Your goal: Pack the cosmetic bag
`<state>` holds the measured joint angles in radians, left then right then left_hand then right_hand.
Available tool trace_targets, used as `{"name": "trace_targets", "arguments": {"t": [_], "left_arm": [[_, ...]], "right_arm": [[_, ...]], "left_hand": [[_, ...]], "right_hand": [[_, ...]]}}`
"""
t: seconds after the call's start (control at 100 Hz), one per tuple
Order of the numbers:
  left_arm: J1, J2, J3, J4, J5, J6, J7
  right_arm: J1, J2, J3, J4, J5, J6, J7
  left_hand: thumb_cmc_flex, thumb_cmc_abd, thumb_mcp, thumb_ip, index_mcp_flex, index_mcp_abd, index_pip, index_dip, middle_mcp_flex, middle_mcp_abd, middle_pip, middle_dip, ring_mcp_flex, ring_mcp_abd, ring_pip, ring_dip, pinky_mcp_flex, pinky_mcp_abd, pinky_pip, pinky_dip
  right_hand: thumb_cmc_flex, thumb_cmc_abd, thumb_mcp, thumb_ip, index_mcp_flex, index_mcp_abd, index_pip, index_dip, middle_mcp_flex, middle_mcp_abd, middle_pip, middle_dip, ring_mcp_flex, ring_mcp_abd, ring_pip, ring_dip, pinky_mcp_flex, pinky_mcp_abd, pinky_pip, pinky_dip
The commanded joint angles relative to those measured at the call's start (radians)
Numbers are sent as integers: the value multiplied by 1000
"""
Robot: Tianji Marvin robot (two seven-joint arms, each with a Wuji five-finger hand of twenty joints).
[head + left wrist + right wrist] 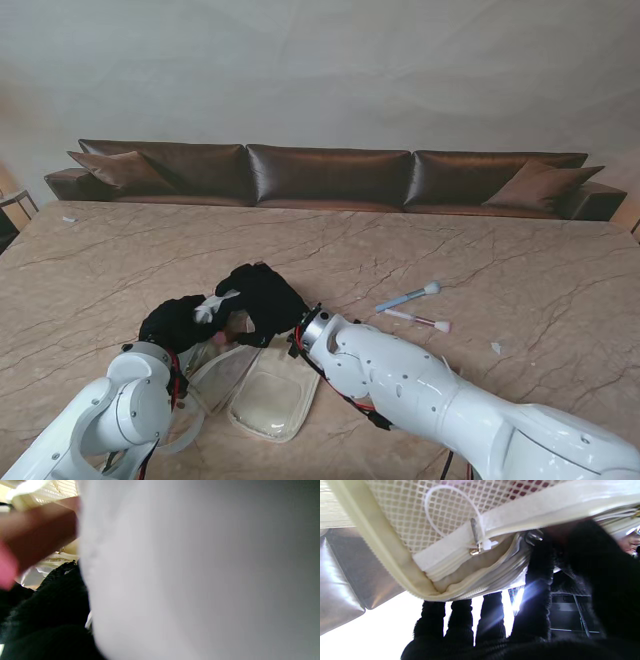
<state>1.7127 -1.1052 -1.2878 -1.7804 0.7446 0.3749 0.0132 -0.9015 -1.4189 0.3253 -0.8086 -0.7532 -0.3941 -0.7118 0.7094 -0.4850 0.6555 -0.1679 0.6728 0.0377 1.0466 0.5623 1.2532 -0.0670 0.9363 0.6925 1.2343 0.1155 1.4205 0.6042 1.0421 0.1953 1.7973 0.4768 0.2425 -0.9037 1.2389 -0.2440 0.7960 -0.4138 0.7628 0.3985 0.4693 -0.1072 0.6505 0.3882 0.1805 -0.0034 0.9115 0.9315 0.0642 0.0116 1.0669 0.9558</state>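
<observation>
The cream cosmetics bag (pixel 268 402) lies open in front of me, its mesh pocket (pixel 450 512) and zipper pull (pixel 475 551) close up in the right wrist view. My black-gloved right hand (pixel 264 298) is at the bag's far rim, with fingers (pixel 535 580) and thumb still part open around the edge. To its left, my left hand (pixel 173 322) is closed around a white item (pixel 208 308). That item (pixel 190 570) fills the left wrist view as a blur, beside a blurred pink-brown thing (pixel 37 532). A blue brush (pixel 408 297) and a pink brush (pixel 420 320) lie to the right.
A small white scrap (pixel 495 348) lies on the marble table (pixel 500 250), right of the brushes. A brown sofa (pixel 330 175) runs along the table's far edge. My white right arm (pixel 420 390) crosses over the table beside the bag.
</observation>
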Motion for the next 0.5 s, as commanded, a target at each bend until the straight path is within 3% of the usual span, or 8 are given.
{"name": "trace_targets", "arguments": {"t": [0.0,0.15,0.25,0.49], "left_arm": [[11,-3,3,-12,-3,-4,-3],[11,-4,6,-10,-7,-6,0],[10,-3,6,-10,-7,-6,-2],[12,-2,-4,-24,-4,-7,-11]], "right_arm": [[-9,13,2,-6,-7,9,14],[-13,25,7,-26,-15,17,25],[-34,53,37,-86,-28,40,33],[-152,202,191,-372,-146,177,151]], "left_hand": [[60,68,67,-4,-3,-64,30,19,107,-215,124,50,40,-6,45,18,32,-27,154,16],[58,66,68,-3,-3,-64,30,19,107,-214,125,51,40,-5,45,18,32,-27,154,16],[59,66,68,-3,-3,-63,29,19,107,-214,125,52,40,-5,45,19,32,-26,154,16],[61,65,69,-2,3,-46,27,14,107,-208,134,59,40,-8,53,23,32,-19,160,18]], "right_hand": [[-45,-32,18,24,-80,187,-112,-19,-28,46,-4,10,-13,-9,-12,4,1,13,29,10],[-60,-31,20,20,-97,178,-110,-18,-33,46,-7,8,-12,-9,-13,5,1,13,28,10],[-59,-18,19,20,-97,172,-103,-15,-25,46,-4,8,29,-4,-8,8,20,23,35,14],[-51,23,-8,27,-49,157,-74,1,118,41,31,45,273,35,-25,42,183,77,93,51]]}}
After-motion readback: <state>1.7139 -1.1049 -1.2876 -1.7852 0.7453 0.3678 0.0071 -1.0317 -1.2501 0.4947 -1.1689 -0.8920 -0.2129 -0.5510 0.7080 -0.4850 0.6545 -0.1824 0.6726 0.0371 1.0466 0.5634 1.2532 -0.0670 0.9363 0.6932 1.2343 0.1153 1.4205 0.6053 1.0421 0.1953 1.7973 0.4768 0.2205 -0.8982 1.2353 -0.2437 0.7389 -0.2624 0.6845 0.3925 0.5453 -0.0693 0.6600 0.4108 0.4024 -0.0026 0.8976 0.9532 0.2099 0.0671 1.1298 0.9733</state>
